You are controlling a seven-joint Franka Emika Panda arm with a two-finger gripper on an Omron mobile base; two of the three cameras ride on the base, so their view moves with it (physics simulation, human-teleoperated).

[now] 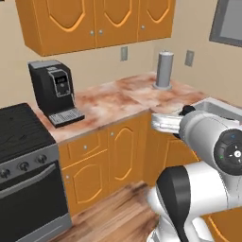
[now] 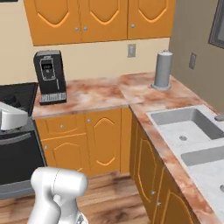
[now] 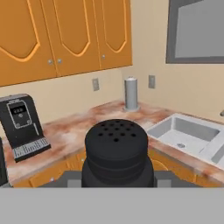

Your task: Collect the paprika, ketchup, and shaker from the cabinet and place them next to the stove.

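The tool (image 3: 117,183) is pinching the shaker (image 3: 117,148), a black round-topped cylinder with small holes in its crown, carried high over the kitchen. Below runs the table (image 2: 100,94), a mottled pinkish stone top bending around the corner. A black coffee machine (image 1: 53,90) stands on it by the wall, just beside the stove (image 1: 23,142), whose dark grates and round knobs show at the left. A grey paper-towel holder (image 2: 162,70) stands upright in the corner, and a pale sink (image 2: 188,127) is sunk into the right-hand run. Orange grooved cabinets (image 1: 94,19) hang above; wooden flooring lies below.
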